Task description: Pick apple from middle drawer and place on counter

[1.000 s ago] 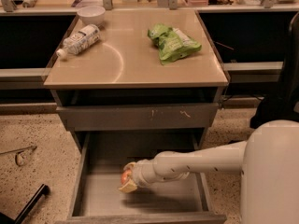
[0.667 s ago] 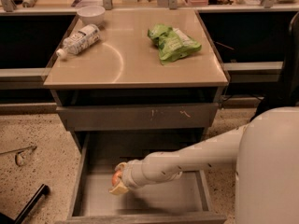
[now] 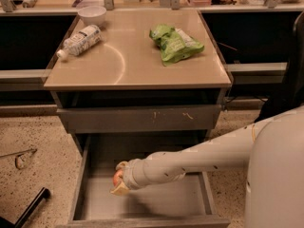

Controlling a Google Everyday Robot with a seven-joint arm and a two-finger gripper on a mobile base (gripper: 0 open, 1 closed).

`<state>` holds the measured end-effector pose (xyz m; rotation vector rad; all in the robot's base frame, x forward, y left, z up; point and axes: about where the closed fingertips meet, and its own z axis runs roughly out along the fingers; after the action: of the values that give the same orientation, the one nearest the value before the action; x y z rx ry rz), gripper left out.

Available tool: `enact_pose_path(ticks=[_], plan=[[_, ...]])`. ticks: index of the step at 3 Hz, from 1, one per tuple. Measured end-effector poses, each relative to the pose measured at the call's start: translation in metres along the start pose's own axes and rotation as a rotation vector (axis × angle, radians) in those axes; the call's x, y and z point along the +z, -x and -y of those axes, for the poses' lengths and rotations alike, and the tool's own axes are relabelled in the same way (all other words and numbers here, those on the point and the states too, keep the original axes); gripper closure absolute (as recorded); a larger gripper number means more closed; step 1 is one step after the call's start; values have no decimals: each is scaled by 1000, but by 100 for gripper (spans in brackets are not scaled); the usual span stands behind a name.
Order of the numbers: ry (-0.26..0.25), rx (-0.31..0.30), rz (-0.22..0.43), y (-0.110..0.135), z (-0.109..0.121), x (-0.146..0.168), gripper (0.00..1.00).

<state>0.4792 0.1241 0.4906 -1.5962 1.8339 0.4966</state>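
Note:
The middle drawer (image 3: 166, 204) is pulled open below the counter (image 3: 133, 63). My white arm reaches into it from the right. My gripper (image 3: 118, 178) sits over the left part of the drawer, shut on the small red-orange apple (image 3: 116, 177), which shows between the pale fingers (image 3: 121, 189). The apple seems to be held a little above the grey drawer bottom, with a shadow under it.
On the counter lie a green bag (image 3: 175, 42), a plastic bottle (image 3: 80, 41) on its side and a white bowl (image 3: 91, 14). A shut grey drawer front (image 3: 142, 118) sits above the open drawer. Speckled floor lies to the left, with eyeglasses (image 3: 21, 158) and a black bar (image 3: 31, 208).
My gripper has moved left and slightly up inside the drawer, carrying the apple with it. The things on the counter have not moved.

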Motion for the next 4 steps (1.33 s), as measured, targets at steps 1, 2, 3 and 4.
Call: enact_pose_path(ticks=[1, 2, 3, 4], plan=[[1, -31, 55, 25, 3, -18, 100], [-13, -125, 160, 91, 17, -70, 100], [-42, -210, 223, 157, 31, -116, 100], [-83, -291, 211, 194, 33, -136, 100]])
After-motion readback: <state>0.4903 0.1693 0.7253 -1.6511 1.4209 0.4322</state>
